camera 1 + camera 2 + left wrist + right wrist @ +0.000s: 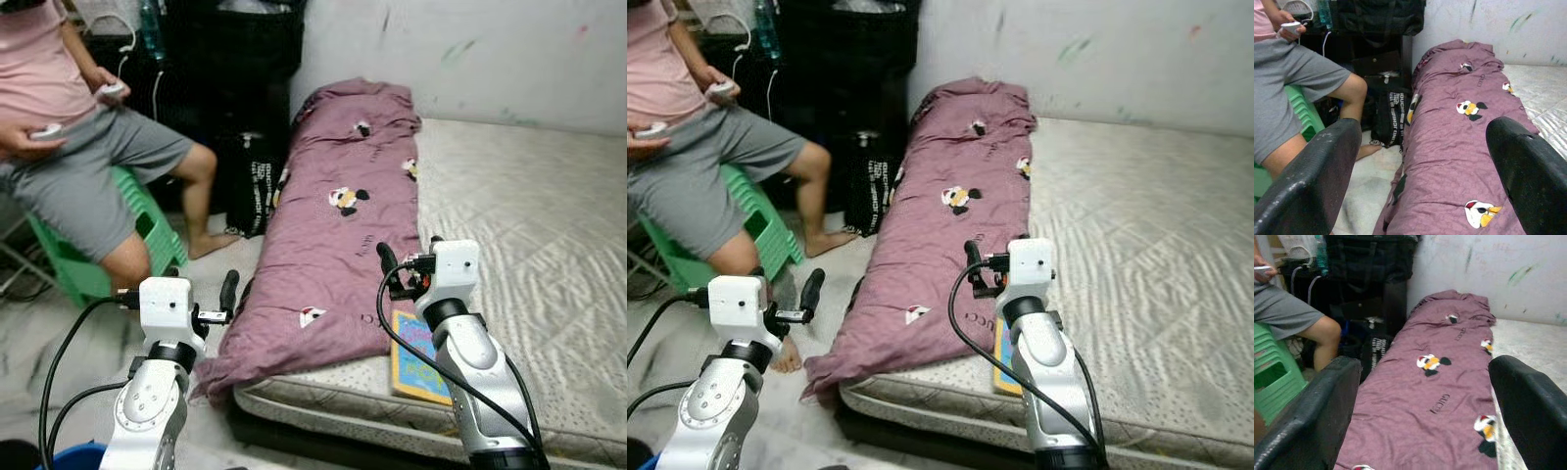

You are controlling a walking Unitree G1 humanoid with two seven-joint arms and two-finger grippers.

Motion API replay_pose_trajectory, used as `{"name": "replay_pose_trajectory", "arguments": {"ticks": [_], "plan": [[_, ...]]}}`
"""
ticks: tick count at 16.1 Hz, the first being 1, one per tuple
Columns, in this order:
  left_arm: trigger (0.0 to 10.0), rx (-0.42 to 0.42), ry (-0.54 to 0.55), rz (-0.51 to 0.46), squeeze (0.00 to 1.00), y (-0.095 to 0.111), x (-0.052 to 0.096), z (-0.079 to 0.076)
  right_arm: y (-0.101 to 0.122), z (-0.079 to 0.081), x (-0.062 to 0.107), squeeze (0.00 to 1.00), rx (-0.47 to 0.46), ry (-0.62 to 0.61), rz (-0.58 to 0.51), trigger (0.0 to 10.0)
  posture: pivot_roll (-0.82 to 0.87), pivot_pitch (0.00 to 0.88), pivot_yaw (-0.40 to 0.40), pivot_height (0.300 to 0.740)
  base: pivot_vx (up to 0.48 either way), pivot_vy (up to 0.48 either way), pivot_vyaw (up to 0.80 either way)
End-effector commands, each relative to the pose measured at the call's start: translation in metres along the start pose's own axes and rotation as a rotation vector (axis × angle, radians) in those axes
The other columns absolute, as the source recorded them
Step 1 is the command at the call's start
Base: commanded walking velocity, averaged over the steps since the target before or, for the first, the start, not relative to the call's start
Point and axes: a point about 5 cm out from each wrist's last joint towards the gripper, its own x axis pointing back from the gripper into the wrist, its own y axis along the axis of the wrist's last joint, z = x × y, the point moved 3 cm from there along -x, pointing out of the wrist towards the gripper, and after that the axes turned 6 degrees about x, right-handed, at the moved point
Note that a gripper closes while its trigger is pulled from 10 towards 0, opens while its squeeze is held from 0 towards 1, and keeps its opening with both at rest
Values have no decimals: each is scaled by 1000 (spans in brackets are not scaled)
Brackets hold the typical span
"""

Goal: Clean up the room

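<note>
Both end effectors (1422,171) (1425,406) open; rumpled purple quilt (338,225), quilted mattress (529,225).

The mattress (529,215) right of the purple blanket (333,235) lay free; a seated person (88,166) blocked the left floor.

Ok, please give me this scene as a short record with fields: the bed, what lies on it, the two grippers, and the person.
bed: bare quilted mattress beside a white wall
blanket: purple blanket with cartoon prints, lying along the mattress's left edge, its near end hanging over the side
book: colourful book at the near edge, partly behind the right arm
left gripper: open, raised, facing the blanket
right gripper: open, over the blanket
person: seated on a green stool, left of the bed
</note>
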Motion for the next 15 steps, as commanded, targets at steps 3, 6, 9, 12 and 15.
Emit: {"name": "replay_pose_trajectory", "arguments": {"ticks": [3, 6, 9, 12, 15], "plan": [[10000, -8, 1, -11, 0, 2, -2, 0, 3, -2, -2, 0, 10, -14, -12, 10000, -62, 0, 2, 740, 0, -251, 0], [10000, -4, 4, -14, 0, 3, -2, 1, 3, -3, -3, 0, -3, -20, -11, 10000, -61, 0, 1, 740, 0, -307, 0], [10000, -2, 1, -12, 0, 3, -2, 0, 3, -4, -3, 0, -1, -21, -11, 10000, -63, 0, 2, 740, 0, -302, 0], [10000, -2, -1, -12, 0, 3, -2, 0, 2, -3, -3, 0, 7, -18, -9, 10000, -63, 0, 2, 740, 0, -289, 0], [10000, -1, 0, -13, 0, 3, -3, 0, 3, -4, -4, 0, 11, -19, -9, 10000, -64, 0, -2, 740, 0, -291, 0]]}}
